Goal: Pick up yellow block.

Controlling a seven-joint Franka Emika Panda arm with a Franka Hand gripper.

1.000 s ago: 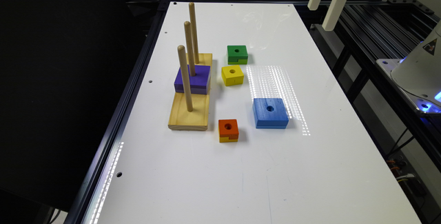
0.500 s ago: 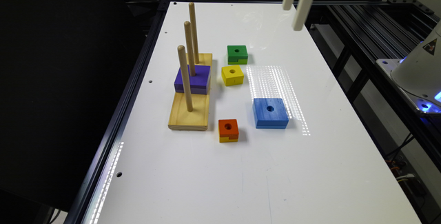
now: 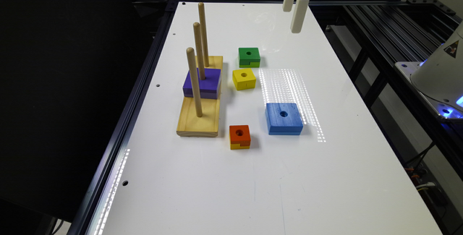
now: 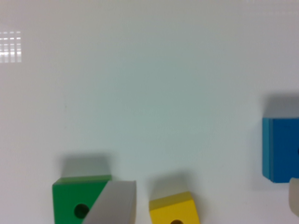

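The yellow block (image 3: 244, 78), a small cube with a round hole in its top, lies on the white table (image 3: 253, 184) between the green block (image 3: 249, 56) and the blue block (image 3: 284, 118). My gripper (image 3: 292, 20) hangs high above the table's far end, beyond the green block and toward the exterior view's right. In the wrist view the gripper (image 4: 205, 191) is open, with its fingers wide apart and nothing between them. There the yellow block (image 4: 174, 210) shows at the picture's edge beside the green block (image 4: 74, 200), which one finger partly covers.
A wooden peg base (image 3: 198, 119) with three upright pegs stands at the exterior view's left of the blocks, a purple block (image 3: 202, 83) threaded on its middle peg. An orange-topped block (image 3: 240, 136) with a yellow lower layer sits nearer the front. The blue block (image 4: 280, 149) appears in the wrist view.
My gripper has moved toward the exterior view's left along the far end of the table, closer to the green and yellow blocks. The blocks have not moved.
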